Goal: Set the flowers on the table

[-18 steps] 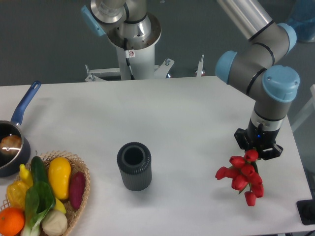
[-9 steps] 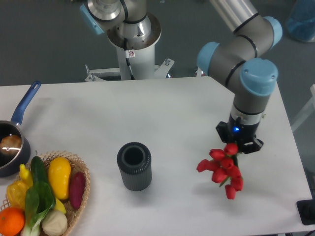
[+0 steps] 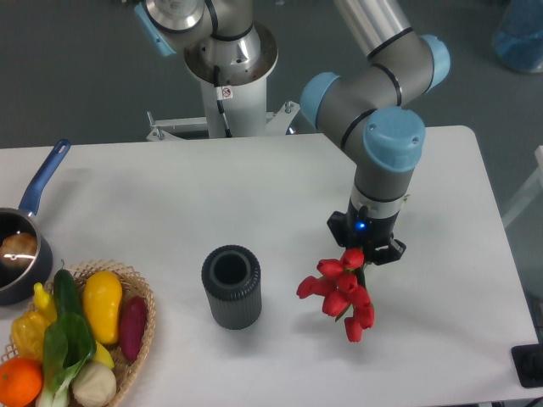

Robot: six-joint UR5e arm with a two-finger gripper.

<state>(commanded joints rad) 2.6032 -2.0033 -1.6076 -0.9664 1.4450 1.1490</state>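
The flowers (image 3: 341, 292), a small bunch of red tulips, are held roughly level, buds toward the front, in my gripper (image 3: 366, 243), which is shut on their stems. The stems are mostly hidden under the gripper body. The bunch is held just above the white table (image 3: 153, 195), right of the dark cylinder (image 3: 231, 287). I cannot tell whether the lowest buds touch the tabletop.
A wicker basket (image 3: 136, 339) with vegetables and fruit sits at the front left corner. A blue-handled pot (image 3: 21, 246) stands at the left edge. The robot base (image 3: 227, 68) is behind the table's back edge. A dark object (image 3: 530, 365) sits off the front right corner.
My gripper has carried the flowers to the left, from near the table's right edge toward the middle, closer to the dark cylinder. Nothing else has moved.
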